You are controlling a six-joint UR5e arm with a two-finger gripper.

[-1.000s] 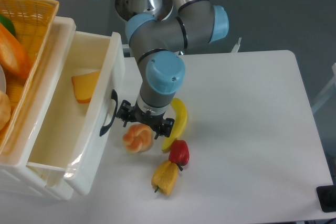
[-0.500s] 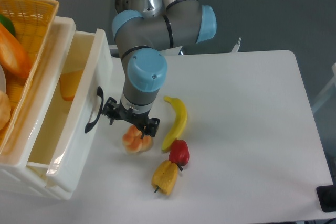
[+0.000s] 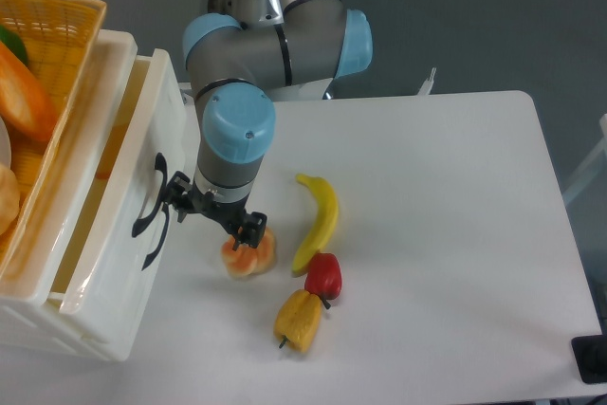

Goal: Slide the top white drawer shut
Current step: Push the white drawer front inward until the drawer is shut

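Top white drawer (image 3: 114, 225) sits at the left of the table (image 3: 455, 234), still pulled out a little from its cabinet (image 3: 121, 49), so that only a narrow strip of its glossy inside shows between the front panel and the cabinet edge; something orange lies in that strip, too squeezed from view to name. Its dark curved handle (image 3: 149, 198) stands on the front panel, and something dark shows just below it, though any lower drawer front is hard to separate from the white panel around it. The gripper (image 3: 211, 217) hangs low just beside the drawer front, its near end close to the handle; whether it touches the panel cannot be told, but the fingers stand wide apart and hold nothing. The arm's blue-capped wrist (image 3: 237, 130) covers much of the tool. A twisted orange-brown bread roll lies partly under the gripper's far end. Near it are a banana (image 3: 321, 220), a red pepper (image 3: 323, 275) and a yellow pepper (image 3: 299, 320), the last two touching. A yellow wicker basket (image 3: 57, 26) on the cabinet is cut off by the left edge, its contents only partly seen.
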